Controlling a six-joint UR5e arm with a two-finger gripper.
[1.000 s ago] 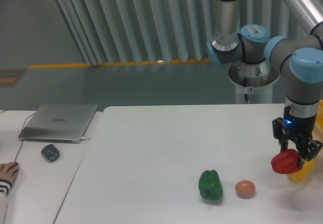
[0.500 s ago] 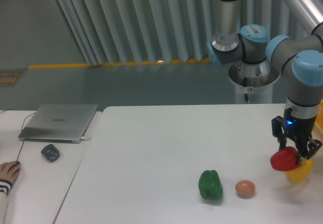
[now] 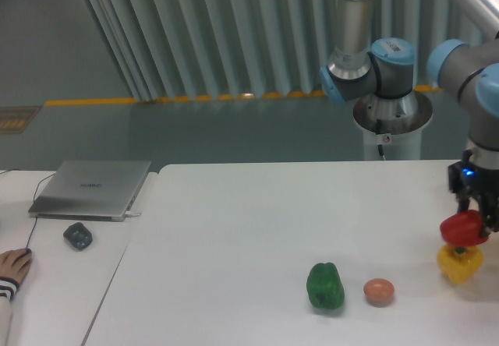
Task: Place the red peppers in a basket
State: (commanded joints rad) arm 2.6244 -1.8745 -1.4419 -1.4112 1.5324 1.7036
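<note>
White table (image 3: 257, 221) fills the lower frame. UR5e arm comes in from the upper right, base column behind the table's far edge, forearm off-frame right, wrist pointing straight down at the right edge. Laptop (image 3: 92, 188) closed at mid left on a side table, small dark object (image 3: 78, 235) just below it, a person's hand (image 3: 12, 268) at the lower left edge.

Gripper (image 3: 477, 223) at the right edge, fingers down, clamped on the red pepper (image 3: 463, 227), which hangs clear of the table, held from above. Yellow pepper (image 3: 459, 262) sits directly under it on the table; can't tell whether they touch. Green pepper (image 3: 325, 286) and brown egg (image 3: 379, 291) lower center-right, well apart from the gripper.

Basket not visible in this frame; likely beyond the right edge, so the carry probably heads right, out of frame. Pepper's long axis roughly horizontal in the grip. Step in hand: transport, grasp done, release not yet.
</note>
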